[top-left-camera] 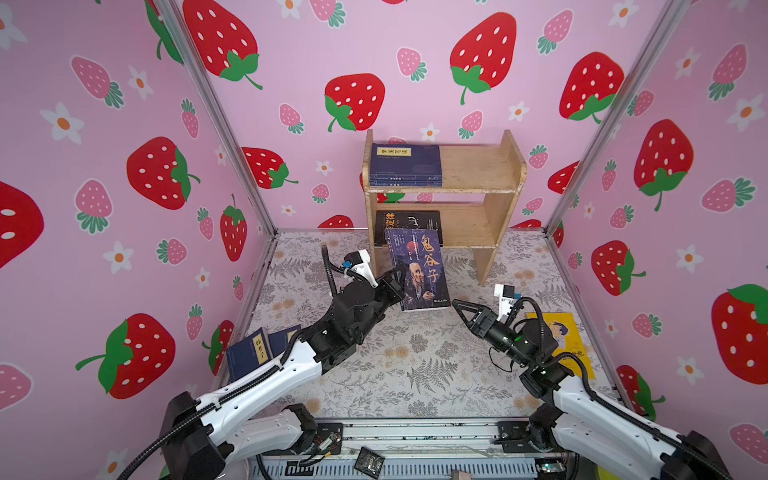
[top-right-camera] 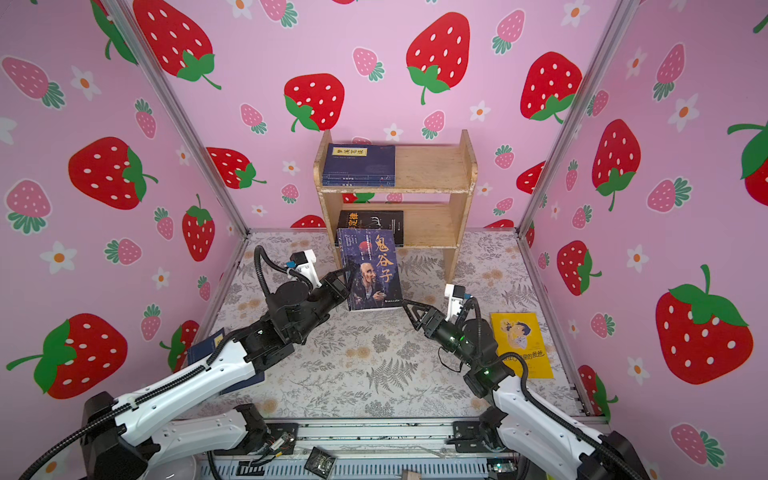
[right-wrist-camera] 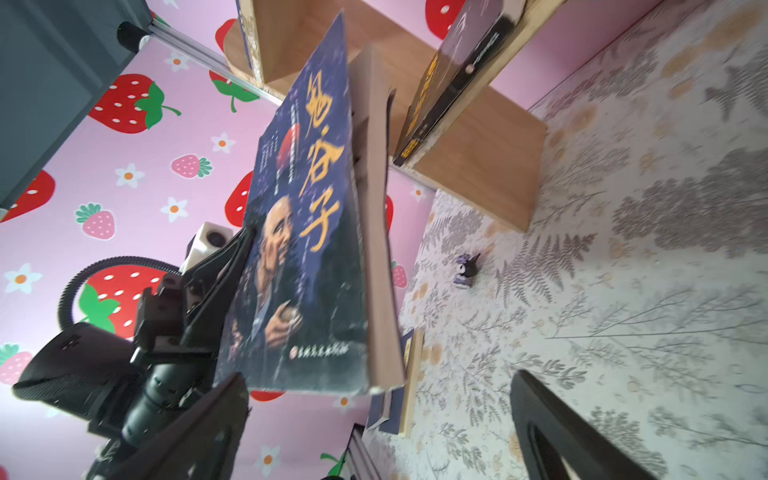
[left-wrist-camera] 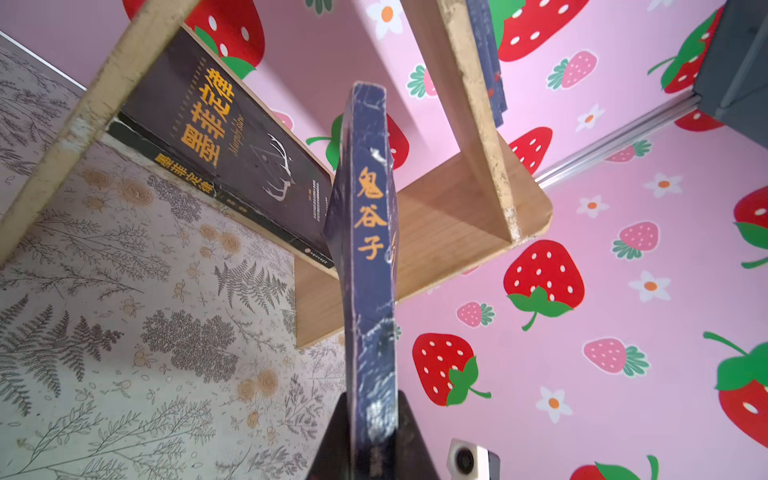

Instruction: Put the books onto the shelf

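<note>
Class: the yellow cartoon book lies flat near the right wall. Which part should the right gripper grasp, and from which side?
Probably the long edge away from the wall. The yellow cartoon book lies flat, cover up, with that wall close along its other side, so the open right gripper should come in low from the centre.

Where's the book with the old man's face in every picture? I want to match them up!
In a top view: the dark blue paperback with the old man's face is mid-picture, cover showing.
In a top view: mid-picture again, cover showing.
Left wrist: only its spine shows, running down the centre.
Right wrist: cover and face, left of centre.
Shared landmark: the black paperback with gold characters, just behind it.
</note>
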Available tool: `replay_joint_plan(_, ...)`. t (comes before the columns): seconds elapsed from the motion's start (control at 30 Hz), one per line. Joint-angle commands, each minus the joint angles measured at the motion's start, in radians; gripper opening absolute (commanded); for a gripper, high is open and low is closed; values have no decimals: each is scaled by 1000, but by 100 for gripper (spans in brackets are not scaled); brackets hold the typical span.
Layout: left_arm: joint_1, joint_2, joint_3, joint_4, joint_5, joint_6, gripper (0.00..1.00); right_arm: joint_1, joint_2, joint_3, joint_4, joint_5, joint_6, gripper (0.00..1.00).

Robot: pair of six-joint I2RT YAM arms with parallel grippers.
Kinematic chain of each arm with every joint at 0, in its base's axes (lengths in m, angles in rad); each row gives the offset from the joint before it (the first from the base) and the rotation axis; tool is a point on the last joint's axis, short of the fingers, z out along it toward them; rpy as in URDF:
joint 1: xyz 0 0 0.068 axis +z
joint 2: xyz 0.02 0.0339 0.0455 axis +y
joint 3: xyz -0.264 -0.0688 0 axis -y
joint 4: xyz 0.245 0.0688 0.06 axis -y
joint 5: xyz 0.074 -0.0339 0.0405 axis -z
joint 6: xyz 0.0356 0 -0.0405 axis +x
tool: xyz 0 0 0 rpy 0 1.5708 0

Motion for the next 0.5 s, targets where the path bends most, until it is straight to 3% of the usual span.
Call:
replay_joint_plan(0.0,1,34,43,202,-104,-39,0,39,75,39,225,-37,84,100)
replay_joint_plan(0.13,0,87,50,280,-108,-69,0,73,189,64,355,-28,133,98)
replay_joint_plan(0.47,-12,130,31,381,-104,-116,0,109,485,160,699,12,283,76)
